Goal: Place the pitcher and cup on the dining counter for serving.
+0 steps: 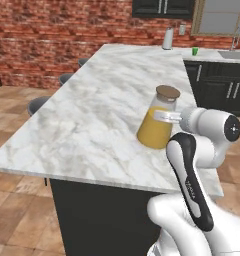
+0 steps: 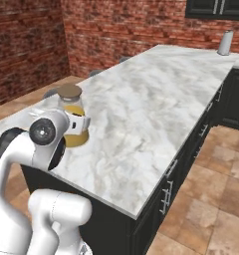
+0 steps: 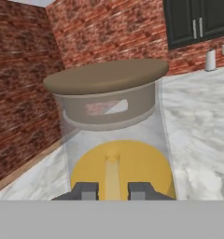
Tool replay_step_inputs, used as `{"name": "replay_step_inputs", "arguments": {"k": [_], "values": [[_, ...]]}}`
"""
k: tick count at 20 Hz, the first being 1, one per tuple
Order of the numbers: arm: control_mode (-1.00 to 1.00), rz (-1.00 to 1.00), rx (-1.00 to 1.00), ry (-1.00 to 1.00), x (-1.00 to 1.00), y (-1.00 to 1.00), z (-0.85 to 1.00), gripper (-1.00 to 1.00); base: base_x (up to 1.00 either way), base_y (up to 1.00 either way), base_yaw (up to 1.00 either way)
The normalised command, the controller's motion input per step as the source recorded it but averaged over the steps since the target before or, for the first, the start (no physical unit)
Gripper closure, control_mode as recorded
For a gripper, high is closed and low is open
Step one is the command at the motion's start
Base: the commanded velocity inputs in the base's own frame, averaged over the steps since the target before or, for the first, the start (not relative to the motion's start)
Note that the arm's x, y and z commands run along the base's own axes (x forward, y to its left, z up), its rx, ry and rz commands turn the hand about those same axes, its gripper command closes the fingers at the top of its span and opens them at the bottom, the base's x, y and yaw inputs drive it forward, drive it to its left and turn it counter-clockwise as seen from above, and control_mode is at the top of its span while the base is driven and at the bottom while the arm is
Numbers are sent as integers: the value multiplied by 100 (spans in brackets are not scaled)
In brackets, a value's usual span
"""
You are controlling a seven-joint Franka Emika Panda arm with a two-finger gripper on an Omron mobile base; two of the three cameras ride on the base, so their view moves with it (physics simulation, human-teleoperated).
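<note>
The pitcher (image 1: 156, 125), a clear glass carafe of orange liquid with a brown cork lid, stands upright on the dining counter (image 1: 92, 115) near its right edge. My gripper (image 1: 165, 116) is open at the middle of its body. From the other side the pitcher (image 2: 75, 137) shows behind my wrist, with the gripper (image 2: 80, 123) at the middle of its body, on the marble dining counter (image 2: 156, 99). In the hand view the pitcher (image 3: 109, 98) looms close ahead of the gripper (image 3: 112, 190). The green cup (image 1: 195, 51) stands far off on the kitchen counter by the sink.
A white paper-towel roll (image 1: 168, 38) stands at the far end of the marble top, seen also from the right (image 2: 224, 43). Grey stools (image 1: 39, 103) line the island's left side. Dark cabinets (image 1: 217, 87) and a faucet (image 1: 235, 37) lie at the back right.
</note>
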Motion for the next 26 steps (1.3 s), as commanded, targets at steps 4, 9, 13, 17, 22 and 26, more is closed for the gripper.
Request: {"name": "replay_step_inputs", "arguments": {"k": [4, 9, 13, 17, 22, 26], "values": [[-100, 0, 0, 0, 61, -1, -3, 100, 0, 0, 0], [-100, 0, 0, 0, 98, -1, -19, 100, 0, 0, 0], [-100, 0, 0, 2, 100, 0, -34, 100, 0, 0, 0], [-100, 0, 3, 3, 100, 0, -37, 100, 0, 0, 0], [-100, 1, 7, 3, 100, 1, -37, 100, 0, 0, 0], [-100, 5, 3, 3, 94, 2, -36, 100, 0, 0, 0]]}}
